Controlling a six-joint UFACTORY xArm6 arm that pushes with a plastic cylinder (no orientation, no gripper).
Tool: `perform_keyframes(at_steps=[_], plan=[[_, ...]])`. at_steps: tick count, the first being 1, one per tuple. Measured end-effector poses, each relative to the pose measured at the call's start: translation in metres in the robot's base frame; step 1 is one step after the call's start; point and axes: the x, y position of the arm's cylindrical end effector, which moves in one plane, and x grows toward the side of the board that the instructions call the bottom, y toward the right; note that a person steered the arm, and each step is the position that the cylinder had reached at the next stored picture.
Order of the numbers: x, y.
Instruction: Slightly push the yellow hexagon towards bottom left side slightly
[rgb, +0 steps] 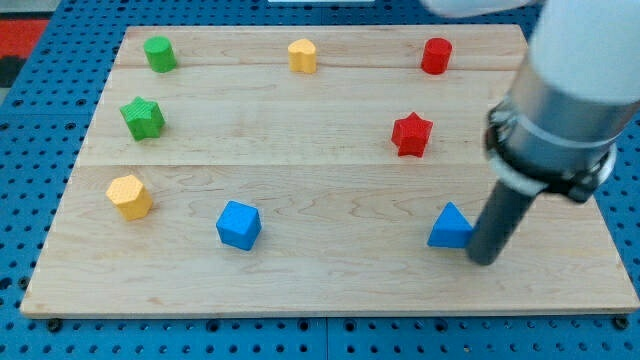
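Note:
The yellow hexagon (130, 196) sits near the left edge of the wooden board, in its lower half. My tip (484, 260) rests on the board at the lower right, touching or almost touching the right side of a blue triangle (451, 227). The tip is far to the right of the yellow hexagon, with a blue cube (239, 224) lying between them.
A green cylinder (159, 53), a yellow heart-shaped block (302, 55) and a red cylinder (436, 55) line the top. A green star (143, 118) is at the left, a red star (411, 134) at the right. The board (330, 290) lies on a blue pegboard.

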Motion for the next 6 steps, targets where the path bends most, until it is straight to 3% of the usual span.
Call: perform_keyframes(at_steps=[1,2,3,5,6], plan=[[-0.006,-0.087],[-0.041,-0.149],[-0.076,-0.159],[-0.088,-0.302],[-0.091,-0.307]])
